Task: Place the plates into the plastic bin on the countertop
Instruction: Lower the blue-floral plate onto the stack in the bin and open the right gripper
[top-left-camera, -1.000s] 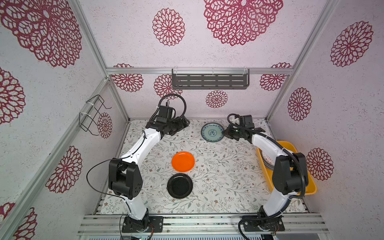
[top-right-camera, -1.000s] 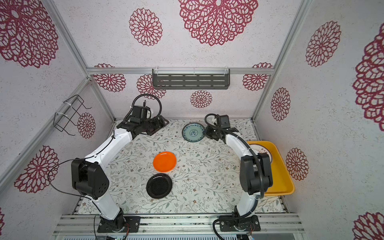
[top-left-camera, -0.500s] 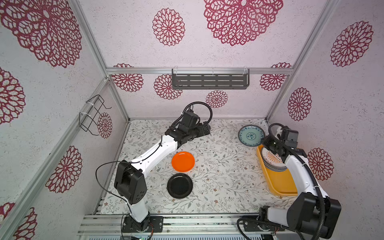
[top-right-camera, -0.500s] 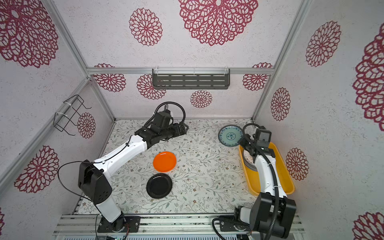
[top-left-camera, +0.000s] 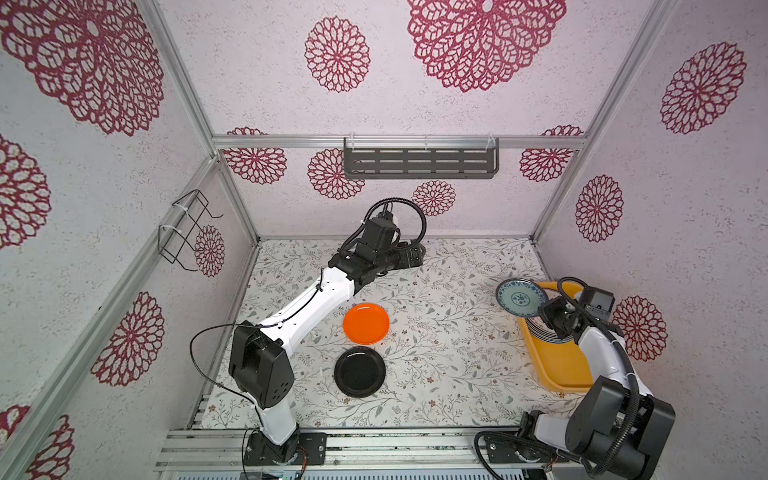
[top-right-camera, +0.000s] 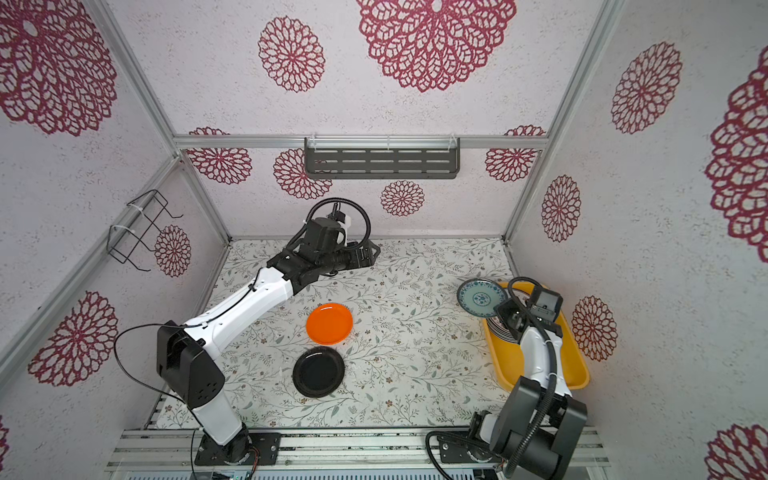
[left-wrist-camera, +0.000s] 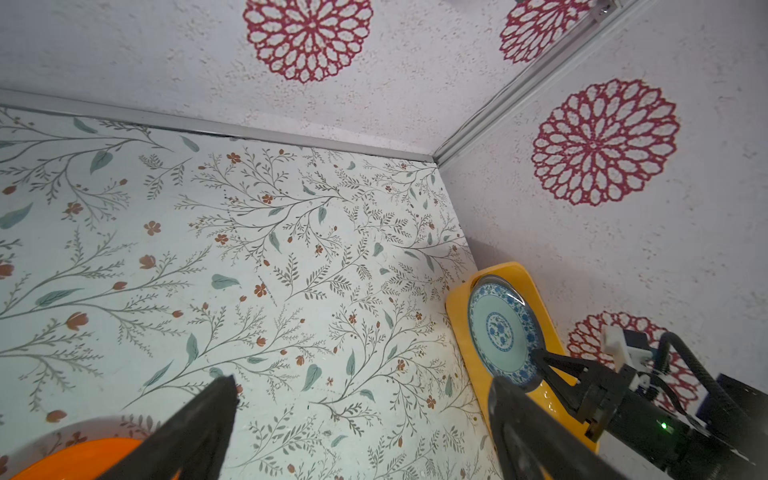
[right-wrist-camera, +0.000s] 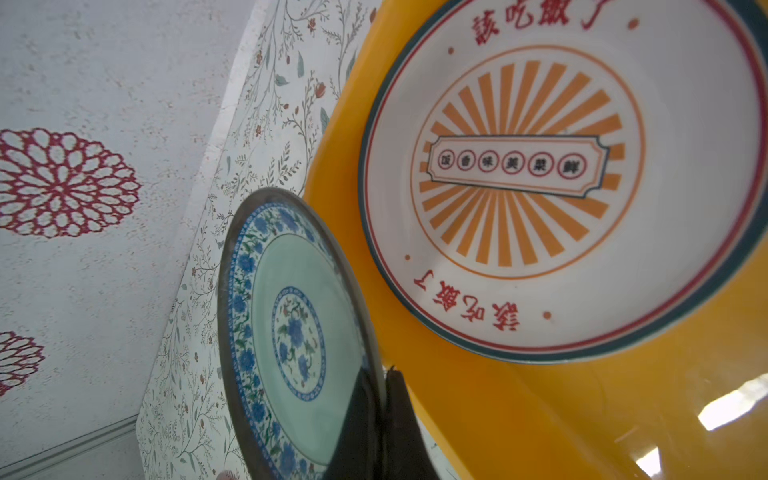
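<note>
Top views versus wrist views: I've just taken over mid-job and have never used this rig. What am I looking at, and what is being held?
These are two white-and-black robot arms mounted at the near edge of a leaf-printed countertop. The two top views come from two separate overhead cameras that see everything. Each wrist view comes from a camera riding on an arm, looking along its jaws. The right arm has its jaws shut on the rim of a blue-floral plate, tilted at the far end of the yellow plastic bin, where a sunburst plate already tops a stack. The left arm reaches toward the back, jaws wide open and empty. An orange plate and a black plate lie on the countertop.
</note>
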